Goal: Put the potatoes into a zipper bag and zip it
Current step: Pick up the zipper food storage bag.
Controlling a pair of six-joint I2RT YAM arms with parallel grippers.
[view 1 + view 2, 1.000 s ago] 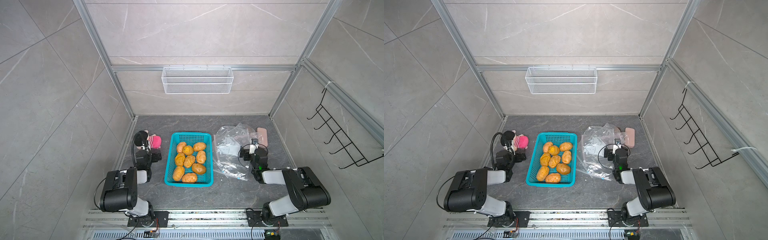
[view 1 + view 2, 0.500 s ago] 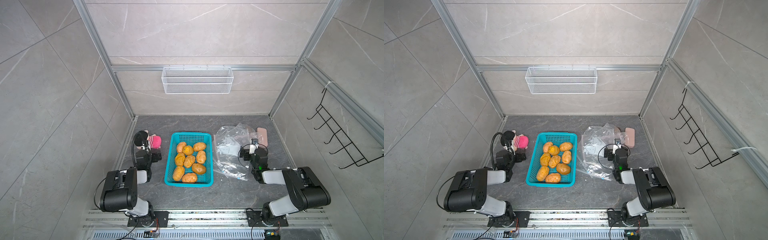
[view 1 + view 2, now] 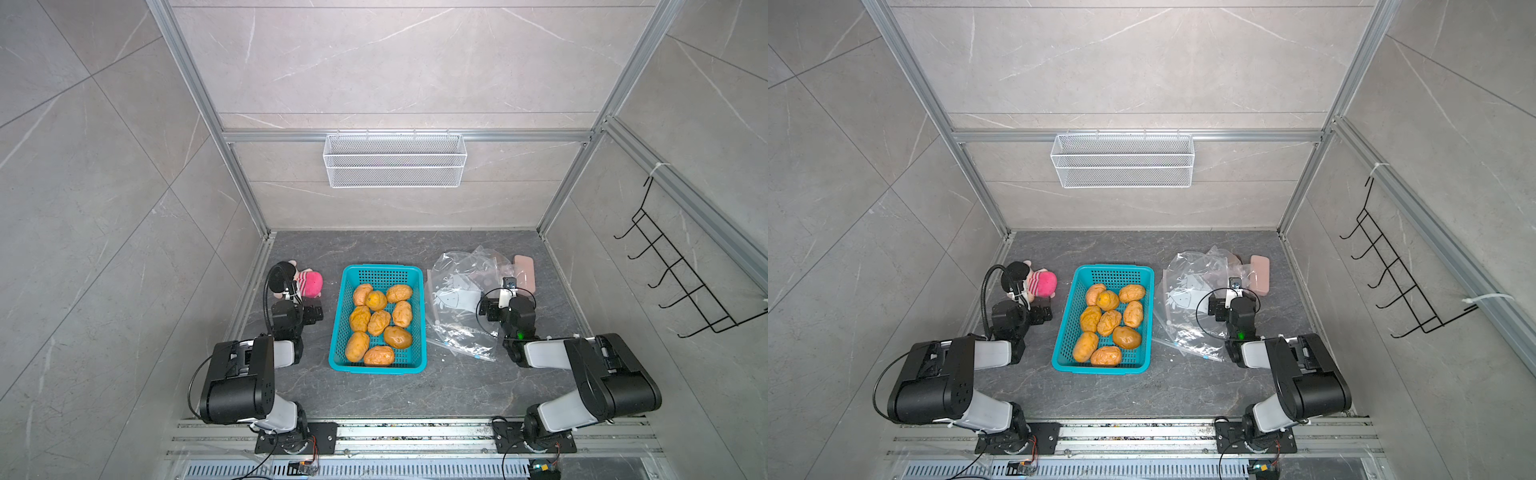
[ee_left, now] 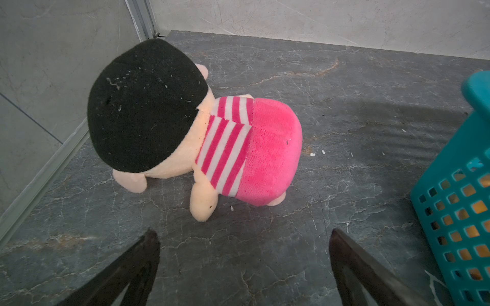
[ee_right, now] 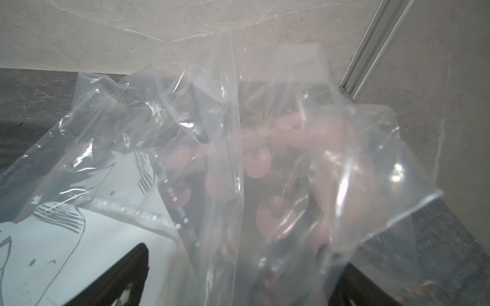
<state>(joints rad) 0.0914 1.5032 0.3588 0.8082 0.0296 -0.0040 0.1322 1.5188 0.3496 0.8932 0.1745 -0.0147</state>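
Right now my left gripper [image 4: 244, 233] has its fingers spread wide over bare table, gripping nothing; just past the tips lies a pink plush doll [image 4: 246, 148]. My right gripper [image 5: 244, 254] is equally spread, and the crumpled clear zipper bag [image 5: 185, 119] with its white cartoon print lies between and beyond the tips, unclamped. Between my two grippers, touching neither, nine potatoes [image 3: 380, 322], lumpy, wrinkled, orange-tan and faintly glossy, sit heaped in a teal basket [image 3: 382, 270].
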